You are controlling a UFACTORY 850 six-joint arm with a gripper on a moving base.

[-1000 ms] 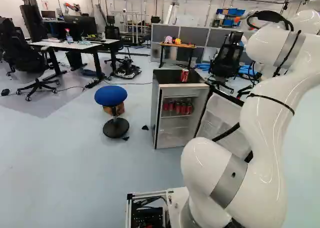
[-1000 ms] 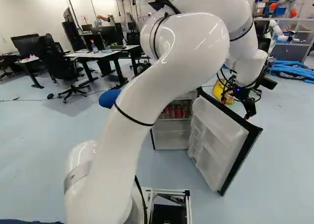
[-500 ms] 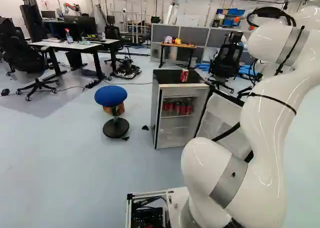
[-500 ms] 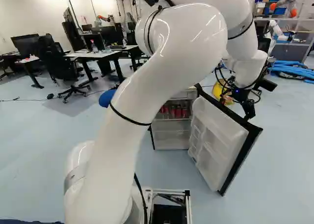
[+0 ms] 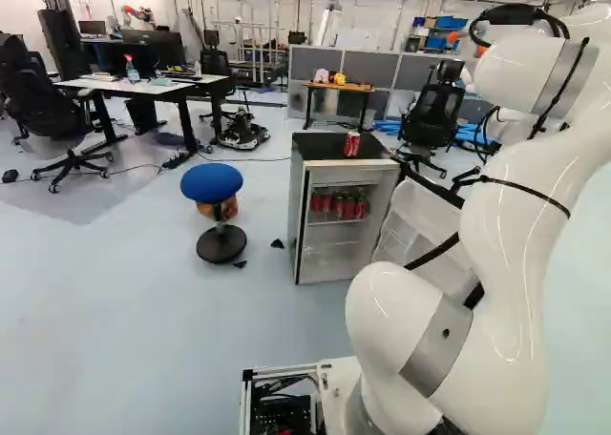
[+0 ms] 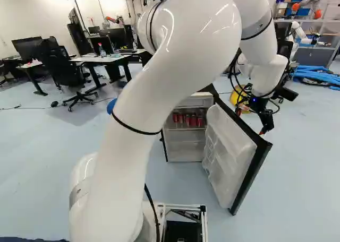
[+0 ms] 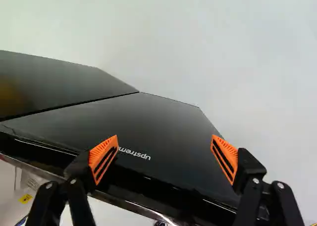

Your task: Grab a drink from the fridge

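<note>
Right ahead of the jaws [image 7: 165,139], spread wide and gripping nothing: the open fridge door's outer face [image 7: 163,117]. Red cans [image 6: 189,120] sit across the door from them, inside the fridge [image 5: 324,248]. Suggest clearing the free edge before reaching in; pushing here could swing it shut.

Fridge [image 5: 320,150], small, one, upright on the floor, black top over a pale grey body; door [image 6: 231,146] wide open, white and racked on its inner face, black at its edge. Red cans [image 6: 192,121], several, upright side by side on an upper shelf inside. Red can [image 5: 352,145] with pale markings, single, upright on the fridge's black top.
</note>
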